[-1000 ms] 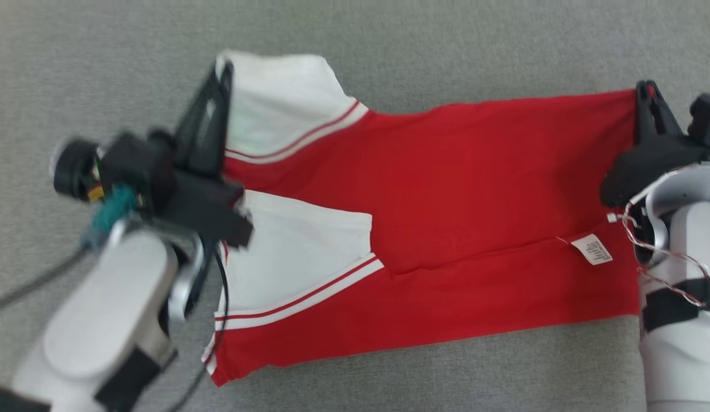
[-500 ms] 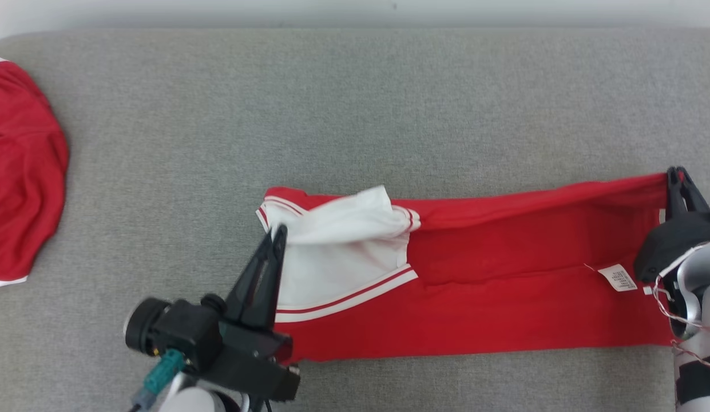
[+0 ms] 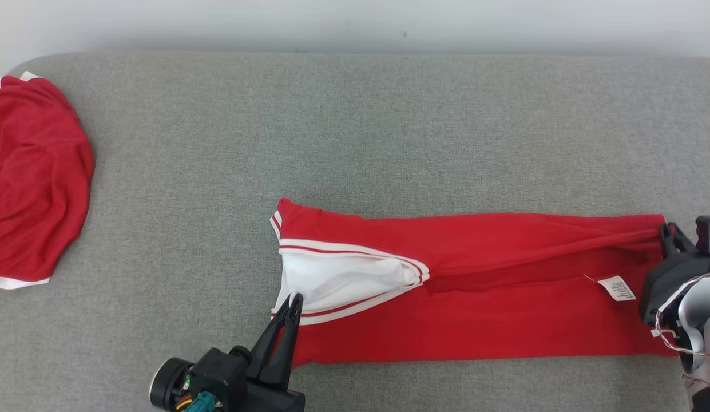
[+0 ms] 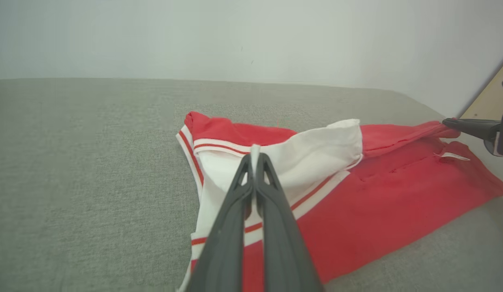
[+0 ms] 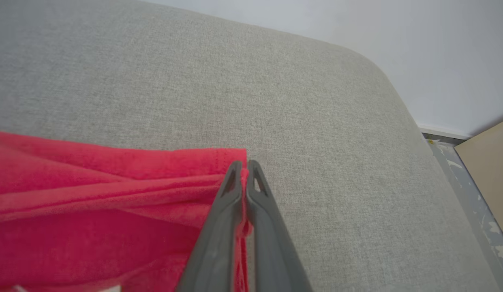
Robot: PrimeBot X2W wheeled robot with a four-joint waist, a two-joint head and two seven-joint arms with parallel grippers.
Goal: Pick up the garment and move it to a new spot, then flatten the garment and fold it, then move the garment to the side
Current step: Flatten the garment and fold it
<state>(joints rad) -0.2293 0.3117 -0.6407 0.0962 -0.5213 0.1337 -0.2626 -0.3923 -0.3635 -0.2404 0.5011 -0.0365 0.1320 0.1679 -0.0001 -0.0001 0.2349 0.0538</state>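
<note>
We are partway through a lengthwise fold. The red garment (image 3: 492,326) lies as a long band across the near half of the grey padded surface (image 3: 355,126), right of centre. Over the last second its far long edge has travelled towards the near one. A second ago two white sleeves lay spread side by side; half a second ago the far one was lifting; now the white sleeve (image 3: 343,277) sits doubled over the red body (the head view has also pulled back and shifted, which we read as camera motion, not cloth sliding). The left gripper (image 3: 293,300) has its jaws together on a thin edge of white sleeve fabric, seen pinched at the tips in the left wrist view. The right gripper (image 3: 670,233) is clamped on the red hem corner at the other end, and the cloth runs in taut ridges between them. The sleeve appears tented rather than flat, though we cannot be sure from these angles how far the carried edge is off the layer below. We judge the fold not yet laid: both ends need to reach the near edge and come down together, or the upper layer will skew. The label (image 3: 617,288) lies face up near the right end. A second red garment (image 3: 34,177) rests well apart at the far left.
</note>
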